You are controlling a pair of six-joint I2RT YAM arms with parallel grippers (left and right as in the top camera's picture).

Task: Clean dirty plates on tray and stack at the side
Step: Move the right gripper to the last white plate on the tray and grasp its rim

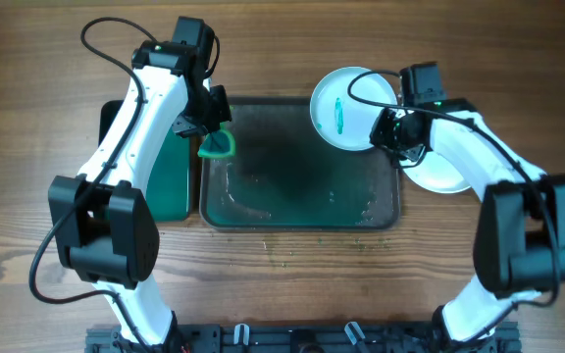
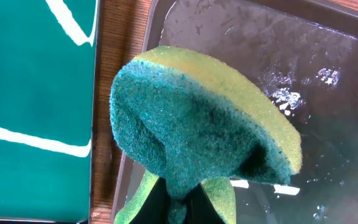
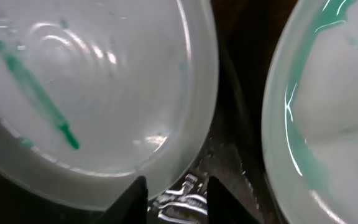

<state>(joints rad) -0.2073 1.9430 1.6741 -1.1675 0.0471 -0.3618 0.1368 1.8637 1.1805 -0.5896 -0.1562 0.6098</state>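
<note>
The dark tray point(image 1: 292, 201) lies wet in the middle of the table. A white plate point(image 1: 344, 106) with a teal streak sits over its far right corner; it also shows in the right wrist view point(image 3: 92, 81). A second white plate point(image 1: 441, 175) with teal smears lies right of the tray, partly under my right arm, and shows in the right wrist view point(image 3: 328, 124). I see no third plate. My right gripper point(image 1: 391, 132) point(image 3: 176, 202) is open at the first plate's rim. My left gripper point(image 1: 210, 135) point(image 2: 179, 208) is shut on a green-and-yellow sponge point(image 1: 218, 146) point(image 2: 197, 124) above the tray's point(image 2: 316, 56) far left corner.
A narrow green tray point(image 1: 170, 186) point(image 2: 36, 93) lies against the dark tray's left side, under my left arm. Water drops and film cover the dark tray's floor. Bare wooden table surrounds both trays.
</note>
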